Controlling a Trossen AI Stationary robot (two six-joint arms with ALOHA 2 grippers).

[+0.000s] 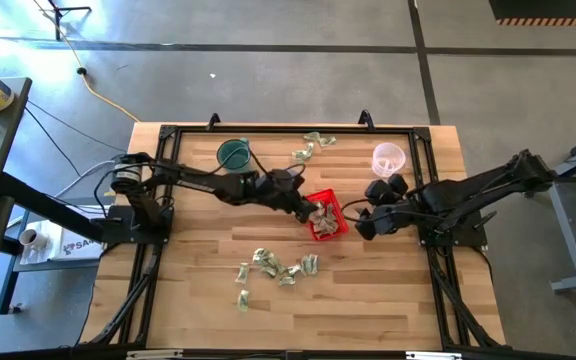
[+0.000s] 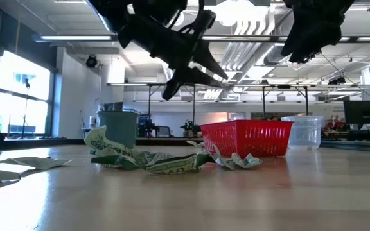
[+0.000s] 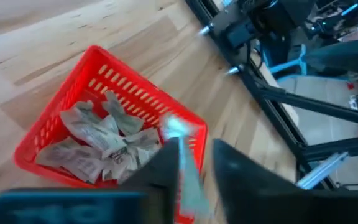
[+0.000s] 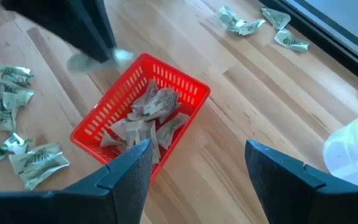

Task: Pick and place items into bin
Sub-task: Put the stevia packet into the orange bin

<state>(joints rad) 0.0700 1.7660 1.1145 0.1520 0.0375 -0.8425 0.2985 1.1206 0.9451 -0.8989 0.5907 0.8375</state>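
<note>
The bin, a red perforated basket, stands mid-table with several crumpled pale green-and-whitish items inside. My left gripper hangs above the bin's rim, fingers a little apart, with one blurred pale item between them. From the right wrist view that item shows at the left fingers' tips, above the bin. My right gripper hovers open just right of the bin, with nothing between its fingers. More loose items lie on the table nearer the front. My left gripper has the pale item lying along the inner side of one finger. The other finger stands apart from it. The fingers slant down over the bin's rim. Whether the item is still gripped or is dropping, I cannot tell.
A teal cup stands at the far left of centre and a clear plastic cup at the far right. A few more items lie near the far edge. The black frame rails run along the table's sides.
</note>
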